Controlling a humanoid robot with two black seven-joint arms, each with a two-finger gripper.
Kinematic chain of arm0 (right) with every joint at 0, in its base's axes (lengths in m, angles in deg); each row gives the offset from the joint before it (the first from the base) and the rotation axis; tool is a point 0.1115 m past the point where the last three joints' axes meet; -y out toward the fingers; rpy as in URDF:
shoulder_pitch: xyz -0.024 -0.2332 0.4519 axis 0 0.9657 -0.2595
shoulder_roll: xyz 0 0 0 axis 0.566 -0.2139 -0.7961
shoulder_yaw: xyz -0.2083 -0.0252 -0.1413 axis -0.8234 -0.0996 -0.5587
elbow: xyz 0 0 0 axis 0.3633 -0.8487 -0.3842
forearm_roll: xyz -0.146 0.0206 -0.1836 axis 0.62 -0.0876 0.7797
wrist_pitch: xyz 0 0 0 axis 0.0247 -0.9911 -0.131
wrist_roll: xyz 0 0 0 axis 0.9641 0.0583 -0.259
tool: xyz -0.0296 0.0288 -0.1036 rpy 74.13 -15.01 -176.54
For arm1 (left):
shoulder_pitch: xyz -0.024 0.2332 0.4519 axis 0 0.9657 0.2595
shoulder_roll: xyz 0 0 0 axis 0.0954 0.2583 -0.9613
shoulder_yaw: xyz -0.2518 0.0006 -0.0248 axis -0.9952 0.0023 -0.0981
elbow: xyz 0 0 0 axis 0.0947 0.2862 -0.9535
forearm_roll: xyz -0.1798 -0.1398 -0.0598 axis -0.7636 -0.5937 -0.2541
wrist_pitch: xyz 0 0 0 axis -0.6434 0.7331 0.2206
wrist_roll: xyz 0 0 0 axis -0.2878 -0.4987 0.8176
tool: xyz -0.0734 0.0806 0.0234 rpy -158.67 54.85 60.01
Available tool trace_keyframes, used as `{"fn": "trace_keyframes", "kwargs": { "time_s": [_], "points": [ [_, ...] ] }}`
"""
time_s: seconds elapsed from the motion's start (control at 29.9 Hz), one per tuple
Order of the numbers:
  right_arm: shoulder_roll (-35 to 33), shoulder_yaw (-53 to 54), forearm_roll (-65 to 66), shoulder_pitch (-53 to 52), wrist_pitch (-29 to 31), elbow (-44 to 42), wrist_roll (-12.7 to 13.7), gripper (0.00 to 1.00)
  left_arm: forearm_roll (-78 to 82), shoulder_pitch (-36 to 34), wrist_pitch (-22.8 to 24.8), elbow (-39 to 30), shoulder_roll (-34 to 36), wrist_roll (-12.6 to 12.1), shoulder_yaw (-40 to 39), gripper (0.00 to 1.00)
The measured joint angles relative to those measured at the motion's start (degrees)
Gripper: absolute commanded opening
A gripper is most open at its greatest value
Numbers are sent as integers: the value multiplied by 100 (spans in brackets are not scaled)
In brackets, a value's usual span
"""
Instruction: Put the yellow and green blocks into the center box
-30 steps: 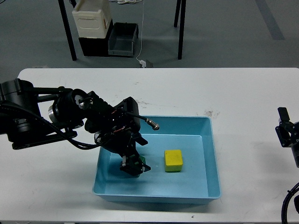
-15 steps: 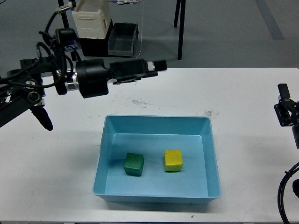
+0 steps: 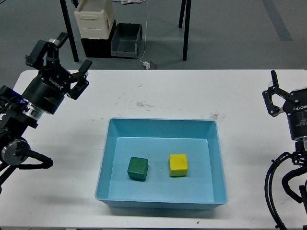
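Left gripper [image 3: 61,58] moved up and away to far left of bench [image 3: 249,158], fingers spread wide, empty. Right gripper [image 3: 274,96] now higher at right edge, open, empty. Green block [image 3: 137,168] and yellow block [image 3: 178,165] sit side by side, apart, inside blue tray [image 3: 218,158].

A dark green block [image 3: 137,168] and a bright yellow block [image 3: 178,165] sit in a light blue tray [image 3: 217,163] on a white table [image 3: 201,93].

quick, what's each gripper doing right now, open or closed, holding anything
Left gripper: open, holding nothing.
Right gripper: open, holding nothing.
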Motion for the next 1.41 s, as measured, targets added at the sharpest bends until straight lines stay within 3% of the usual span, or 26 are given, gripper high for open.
{"fn": "trace_keyframes", "kwargs": {
  "time_s": [0.1, 0.23, 0.74, 1.41],
  "points": [
    [2, 7, -536, 273, 162, -19, 251, 100, -1076, 317, 403, -52, 2, 0, 11, 100],
    [3, -5, -750, 624, 415, -29, 342, 100, -1667, 743, 527, -179, -6, 0, -59, 100],
    [3, -44, -938, 1376, 666, -27, 344, 100, -2912, 1909, 646, -1280, 175, 0, -358, 100],
    [3, -52, -2164, 1476, 636, -33, 326, 100, -3399, 2707, 958, -1365, -386, 1, -886, 100]
  ]
}}
